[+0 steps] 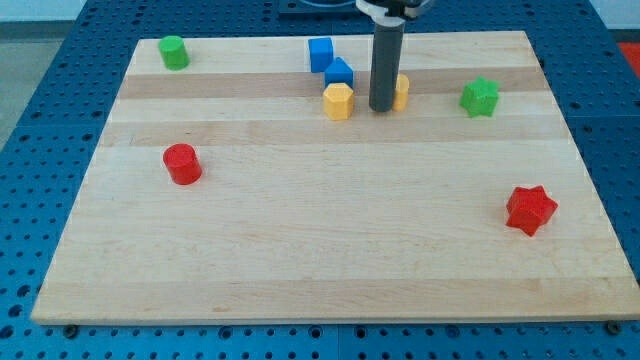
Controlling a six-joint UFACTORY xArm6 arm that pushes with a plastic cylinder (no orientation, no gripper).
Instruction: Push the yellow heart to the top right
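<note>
Blue perforated metal (40, 120) surrounds a pale wooden board (330, 240) made of long planks running from the view's left to the view's right, and the board fills most of the scene. Coming down from the view's top centre is a straight dark rod, and its tip (381, 108) rests on the board in the upper middle area. This arm ends in the bare rod alone, so it grasps nothing and only presses sideways against things. A yellow block (402, 90), which appears to be the yellow heart though its shape is mostly hidden, peeks out directly behind the rod on its right side, touching or nearly touching it. Just to the view's left of the tip sits a yellow hexagonal block (339, 101). Above that, two blue blocks stand close together: a blue cube (320, 54) nearer the top edge and a second blue block (339, 72) just below it, next to the yellow hexagon. Further to the view's right lies a green star (480, 97). A red star (530, 210) sits near the right edge, lower down. A red cylinder (182, 164) rests on the left side, and a green cylinder (174, 52) occupies the top left corner.
</note>
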